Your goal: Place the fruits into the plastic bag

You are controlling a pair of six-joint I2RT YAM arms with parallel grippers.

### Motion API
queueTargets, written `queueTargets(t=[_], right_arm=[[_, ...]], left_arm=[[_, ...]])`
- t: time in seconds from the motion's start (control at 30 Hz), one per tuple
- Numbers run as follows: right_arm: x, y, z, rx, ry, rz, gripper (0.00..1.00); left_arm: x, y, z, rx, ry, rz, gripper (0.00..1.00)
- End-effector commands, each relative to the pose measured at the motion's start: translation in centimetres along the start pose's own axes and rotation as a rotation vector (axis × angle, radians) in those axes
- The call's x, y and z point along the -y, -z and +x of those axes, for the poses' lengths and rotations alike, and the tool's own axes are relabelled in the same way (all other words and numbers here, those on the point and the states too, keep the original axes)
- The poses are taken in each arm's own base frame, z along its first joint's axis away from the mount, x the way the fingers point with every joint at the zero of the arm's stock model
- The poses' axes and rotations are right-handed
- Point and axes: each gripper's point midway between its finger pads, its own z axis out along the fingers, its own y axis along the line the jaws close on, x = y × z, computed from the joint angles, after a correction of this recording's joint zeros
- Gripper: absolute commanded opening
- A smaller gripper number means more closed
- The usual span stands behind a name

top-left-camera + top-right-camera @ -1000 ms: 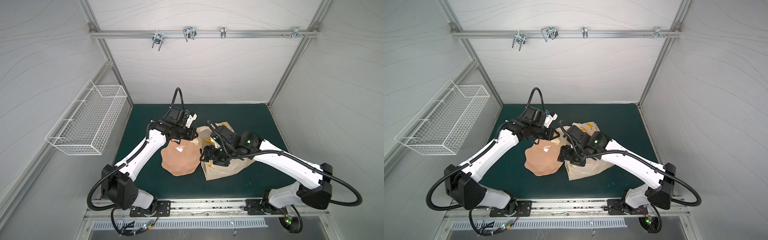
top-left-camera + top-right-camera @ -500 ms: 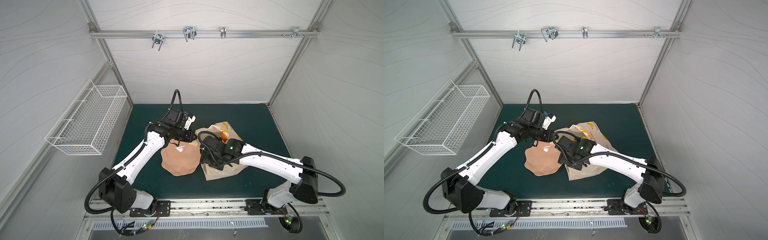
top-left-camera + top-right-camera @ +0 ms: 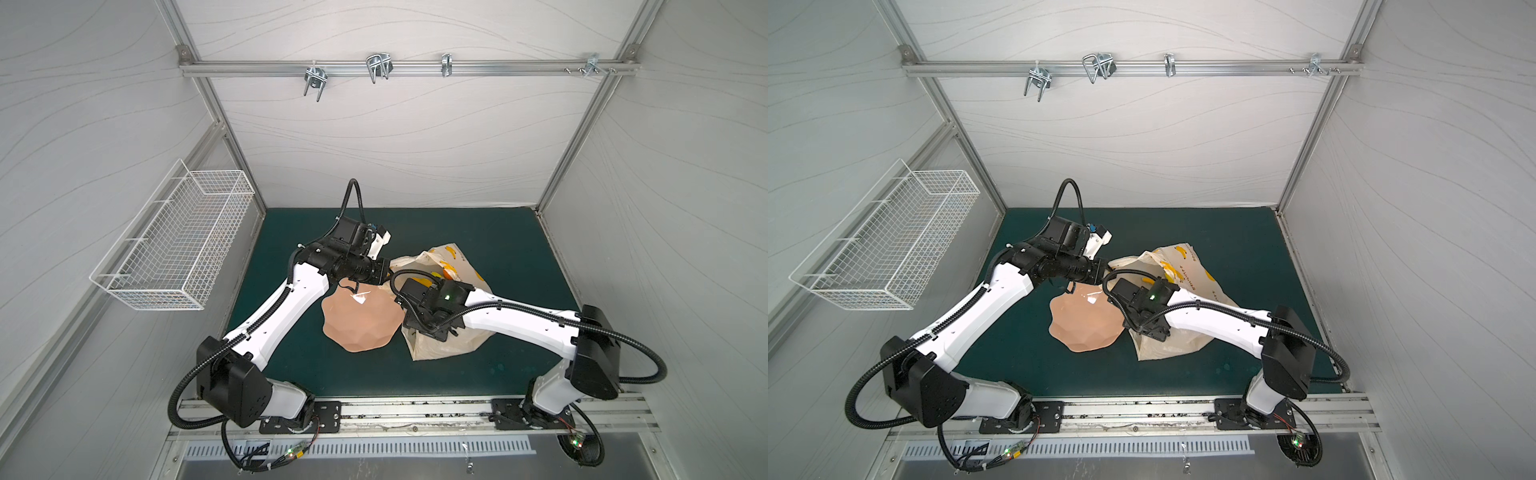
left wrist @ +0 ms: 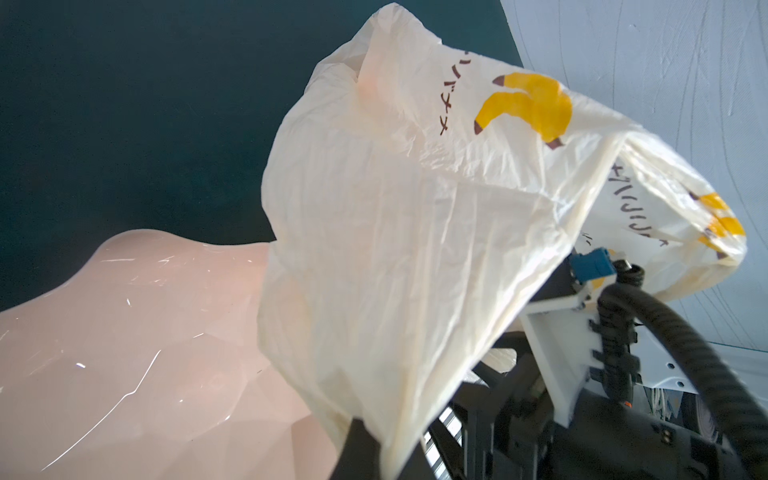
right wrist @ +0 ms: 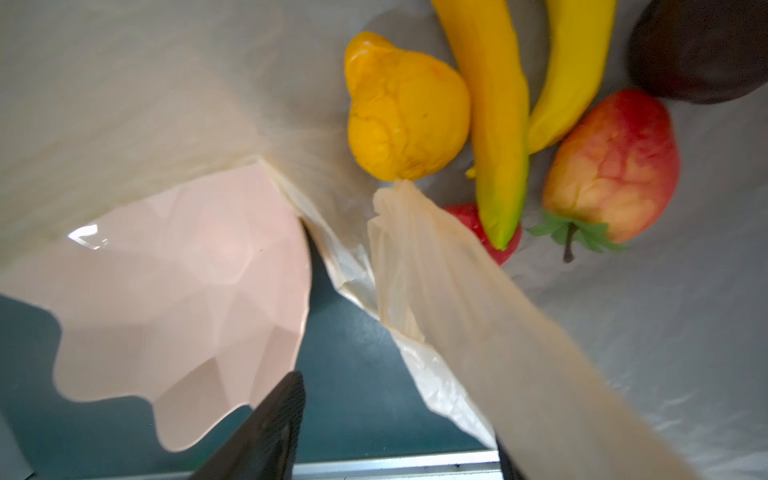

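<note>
The plastic bag (image 3: 451, 345) (image 3: 1183, 266) lies on the green mat, cream with banana prints. My left gripper (image 4: 374, 440) (image 3: 386, 272) is shut on the bag's (image 4: 395, 208) upper edge and holds the mouth lifted. Inside the bag (image 5: 665, 332) lie the fruits: an orange lumpy one (image 5: 405, 108), two yellow bananas (image 5: 496, 104), a strawberry (image 5: 611, 166), a smaller red one (image 5: 509, 249) half hidden, and a dark brown one (image 5: 702, 50). My right gripper (image 5: 386, 436) (image 3: 1152, 330) hangs open at the bag's mouth, empty, with a bag strip (image 5: 478, 332) draped over one finger.
A pink scalloped plate (image 3: 359, 320) (image 3: 1086, 324) (image 5: 187, 291) sits on the mat right beside the bag's mouth, under both wrists. A white wire basket (image 3: 174, 245) hangs on the left wall. A metal rail (image 3: 415, 411) runs along the front edge.
My right wrist has shifted slightly toward the plate at the bag's mouth while its elbow drew in, and its jaws have narrowed a little. The left gripper keeps holding the bag's edge.
</note>
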Motion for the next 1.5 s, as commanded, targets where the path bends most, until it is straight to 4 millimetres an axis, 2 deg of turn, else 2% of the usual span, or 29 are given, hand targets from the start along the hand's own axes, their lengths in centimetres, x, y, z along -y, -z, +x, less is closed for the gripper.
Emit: queueTargets(t=[0.0,0.13,0.2,0.43,0.57,0.77,0.87,1.03,1.13,1.2,1.27,1.47], right_arm=[[2.5,-1.0,-1.2,0.037,-0.001,0.107,0.68],[2.4,-2.9,-1.0,0.002,0.035,0.096,0.64],[1.7,-3.9,-0.7,-0.018,0.052,0.054,0.64],[-0.5,-4.7,-0.9,-0.01,0.081,-0.049,0.61],[-0.5,-5.3,-0.8,-0.033,0.09,-0.028,0.56],[0.1,-5.9,-0.7,-0.057,0.081,-0.015,0.38],[-0.2,-5.3,-0.9,-0.058,0.08,-0.04,0.25],[-1.4,-1.8,-1.9,-0.023,0.111,-0.125,0.06],[-1.9,1.9,-3.0,0.01,0.131,-0.185,0.0],[-1.8,5.0,-3.8,0.037,0.149,-0.226,0.0],[-0.9,8.0,-4.5,0.058,0.148,-0.255,0.0],[3.7,16.0,-7.5,0.137,0.074,-0.38,0.0]], left_arm=[[0.5,1.0,-0.6,0.04,-0.006,0.004,0.0],[0.5,1.0,-0.5,0.039,0.001,0.009,0.0],[0.5,1.0,-0.6,0.041,0.001,0.011,0.0],[0.7,0.9,-0.4,0.041,0.005,0.025,0.0],[0.7,0.9,-0.3,0.038,0.007,0.026,0.0],[0.9,1.1,-0.5,0.044,-0.001,0.03,0.0],[1.0,1.2,-0.6,0.043,-0.002,0.033,0.0],[1.4,1.3,-1.1,0.044,-0.001,0.049,0.0],[1.9,1.7,-1.6,0.02,0.018,0.051,0.0],[2.3,2.2,-2.3,0.023,0.042,0.057,0.0],[2.6,2.6,-3.3,0.05,0.056,0.055,0.0],[3.4,3.5,-6.6,0.106,0.099,0.064,0.0]])
